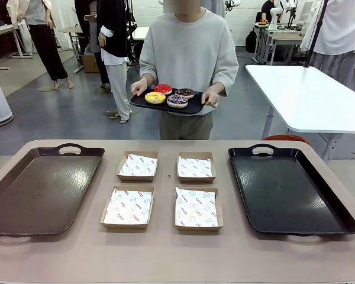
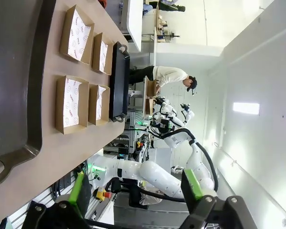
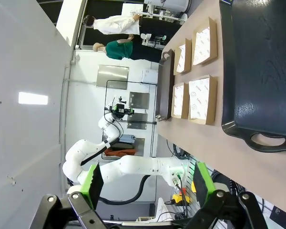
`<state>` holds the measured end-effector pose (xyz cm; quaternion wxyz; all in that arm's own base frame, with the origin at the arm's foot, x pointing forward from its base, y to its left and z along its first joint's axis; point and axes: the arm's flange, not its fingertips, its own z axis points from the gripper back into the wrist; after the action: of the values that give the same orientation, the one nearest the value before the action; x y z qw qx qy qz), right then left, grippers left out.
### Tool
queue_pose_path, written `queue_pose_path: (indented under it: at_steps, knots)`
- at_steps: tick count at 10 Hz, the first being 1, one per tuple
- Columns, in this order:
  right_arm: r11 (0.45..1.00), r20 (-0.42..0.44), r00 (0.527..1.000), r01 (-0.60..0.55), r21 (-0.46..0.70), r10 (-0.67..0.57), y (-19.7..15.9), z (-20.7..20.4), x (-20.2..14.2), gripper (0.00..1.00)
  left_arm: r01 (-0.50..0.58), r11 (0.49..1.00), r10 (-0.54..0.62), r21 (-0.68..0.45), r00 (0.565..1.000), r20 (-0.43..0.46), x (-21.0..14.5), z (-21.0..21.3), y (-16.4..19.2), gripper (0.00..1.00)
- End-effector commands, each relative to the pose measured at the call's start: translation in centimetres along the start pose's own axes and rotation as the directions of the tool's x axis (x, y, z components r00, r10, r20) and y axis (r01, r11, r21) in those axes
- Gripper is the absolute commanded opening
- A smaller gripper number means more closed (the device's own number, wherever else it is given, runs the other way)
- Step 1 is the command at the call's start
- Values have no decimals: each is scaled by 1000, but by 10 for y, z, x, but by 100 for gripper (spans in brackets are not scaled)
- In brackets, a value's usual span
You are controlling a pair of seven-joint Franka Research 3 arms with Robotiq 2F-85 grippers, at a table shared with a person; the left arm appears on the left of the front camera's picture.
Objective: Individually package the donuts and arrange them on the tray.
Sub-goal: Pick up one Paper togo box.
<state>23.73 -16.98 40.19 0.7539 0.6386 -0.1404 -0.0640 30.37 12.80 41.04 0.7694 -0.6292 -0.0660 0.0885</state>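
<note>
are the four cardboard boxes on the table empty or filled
Empty. Each of the four boxes shows only its white printed paper liner; the donuts sit on the small black tray held by the person.

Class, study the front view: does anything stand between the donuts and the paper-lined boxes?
Nothing visible does. The donuts sit on a small black tray that the person holds beyond the table's far edge; the four boxes lie open, uncovered.

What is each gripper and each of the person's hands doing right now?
Left gripper: open, empty.
Right gripper: open, empty.
Person's right hand and left hand: both holding the small black tray with four donuts.
</note>
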Motion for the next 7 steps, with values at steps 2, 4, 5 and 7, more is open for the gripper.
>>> queue_pose_path:
  at_steps: [2, 4, 5, 7]
  knots:
    - [1000, 1, 1000, -3, 9, 3, 0, 2, -2, 100, -11, 1000, 11, -10, 1000, -1, 0, 0, -1, 100]
    - [1000, 1, 1000, -3, 9, 3, 0, 2, -2, 100, -11, 1000, 11, -10, 1000, -1, 0, 0, -1, 100]
    - [1000, 1, 1000, -3, 9, 3, 0, 2, -2, 100, -11, 1000, 11, -10, 1000, -1, 0, 0, -1, 100]
    - [1000, 1, 1000, -3, 9, 3, 0, 2, -2, 100, -11, 1000, 11, -10, 1000, -1, 0, 0, -1, 100]
